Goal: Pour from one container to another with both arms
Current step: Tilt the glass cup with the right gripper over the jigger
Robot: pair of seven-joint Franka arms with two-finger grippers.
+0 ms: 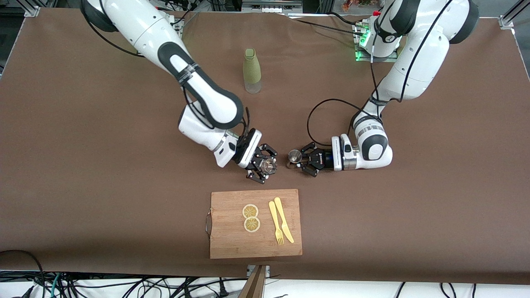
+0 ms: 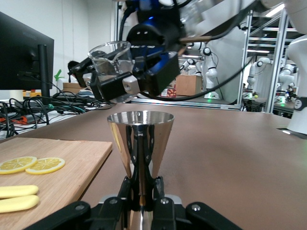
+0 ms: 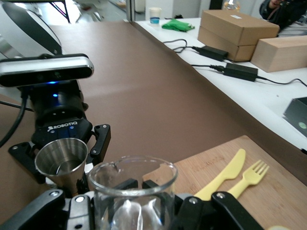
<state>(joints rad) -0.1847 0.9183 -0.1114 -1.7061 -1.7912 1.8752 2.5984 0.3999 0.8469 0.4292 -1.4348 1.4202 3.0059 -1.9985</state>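
My left gripper [image 1: 299,159] is shut on the narrow waist of a steel cone-shaped jigger [image 1: 295,156], which it holds upright just above the brown table in the middle. In the left wrist view the jigger [image 2: 140,139] rises straight up from the left gripper [image 2: 142,201]. My right gripper [image 1: 265,166] is shut on a small clear glass beaker [image 1: 268,165], beside the jigger toward the right arm's end. The beaker [image 2: 112,57] hangs slightly tilted, higher than the jigger's rim. In the right wrist view the beaker [image 3: 133,191] fills the right gripper [image 3: 134,203], with the jigger [image 3: 61,160] close by.
A wooden cutting board [image 1: 232,240] lies nearer the front camera than both grippers, carrying two lemon slices [image 1: 250,217] and a yellow plastic knife and fork [image 1: 280,225]. A green bottle [image 1: 252,70] stands farther back, between the arms' bases.
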